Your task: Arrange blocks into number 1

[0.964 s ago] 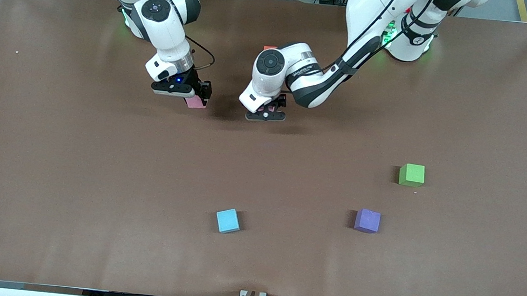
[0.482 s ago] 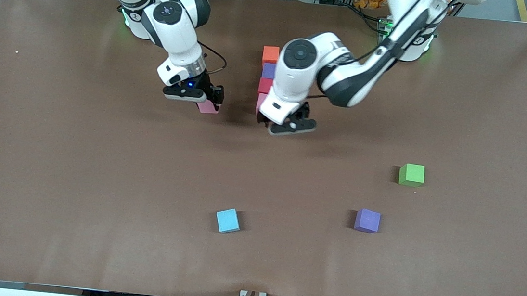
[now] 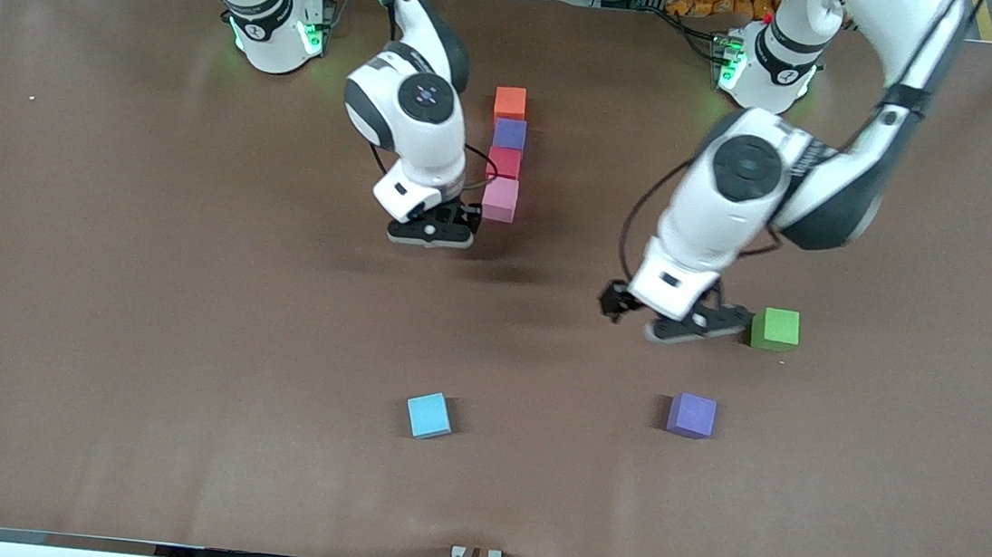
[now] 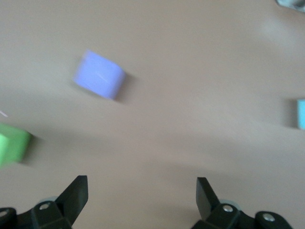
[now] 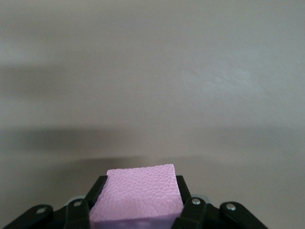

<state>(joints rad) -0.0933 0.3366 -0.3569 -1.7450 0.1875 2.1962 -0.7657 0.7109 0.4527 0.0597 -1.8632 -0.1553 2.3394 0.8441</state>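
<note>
Four small matte foam cubes stand in one touching column on the brown table, toward the robots' bases. Counted from the bases' end of that column they are one orange cube, one purple cube, one red cube and one light pink cube, the pink one being the end nearest the front camera. All four look the same size, with dull, faintly pebbled faces and square edges, and they sit in a nearly straight line.

A second light pink foam cube is clamped between the fingers of the right gripper, which hangs just beside the column's pink end, toward the right arm's end of the table; the right wrist view shows the cube's grainy top face seated squarely between the two black fingers.

Three more foam cubes lie singly, well apart from the column and nearer the front camera than it: a second purple cube, one green cube and one light blue cube. The green and the loose purple cube are toward the left arm's end of the table from the column.

The left gripper is over bare table just beside the green cube, its jaws spread wide with nothing between them.
</note>
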